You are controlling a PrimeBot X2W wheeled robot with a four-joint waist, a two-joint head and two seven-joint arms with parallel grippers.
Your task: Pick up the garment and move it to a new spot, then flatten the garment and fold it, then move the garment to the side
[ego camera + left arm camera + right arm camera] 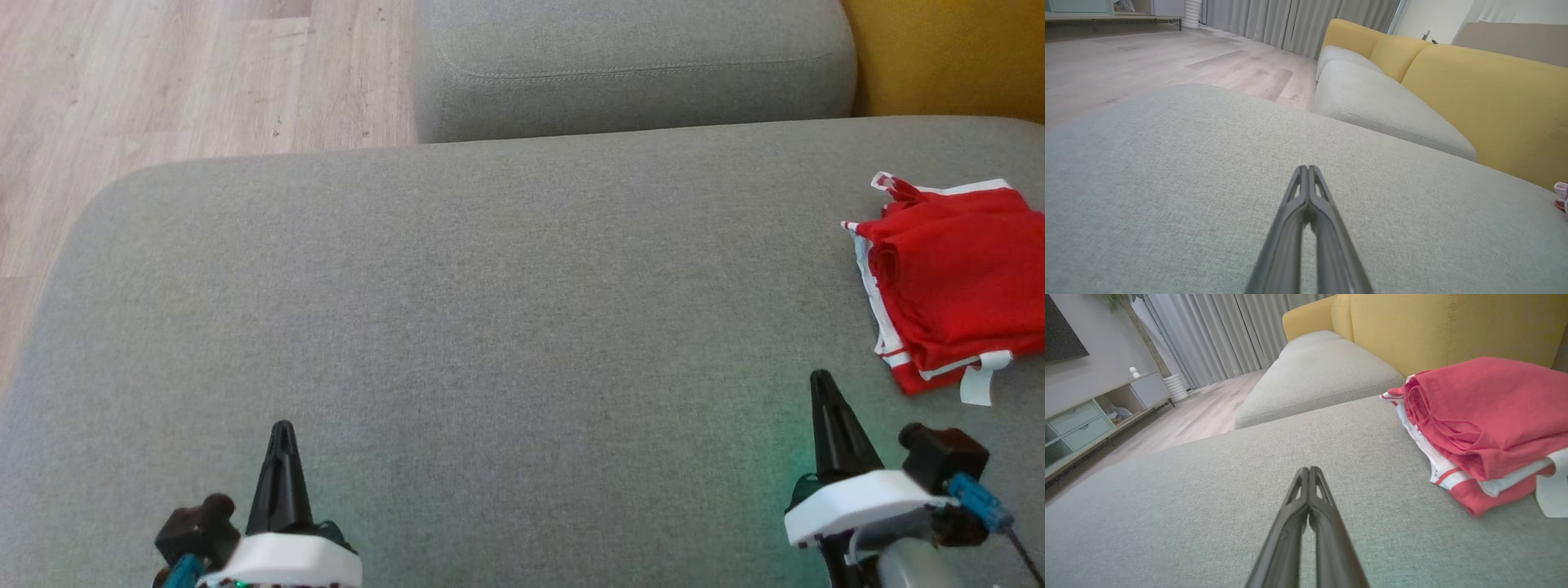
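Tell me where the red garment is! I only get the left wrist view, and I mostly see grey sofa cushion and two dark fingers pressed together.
Observer: The folded red fabric garment with white trim lies on the wide grey fabric sofa cushion, at the right edge of the head view.
Operator: Is the right gripper holding it?
Observer: No. Its two long dark fingers are shut on nothing over bare cushion. They are apart from the garment, which sits ahead of them and to their right.
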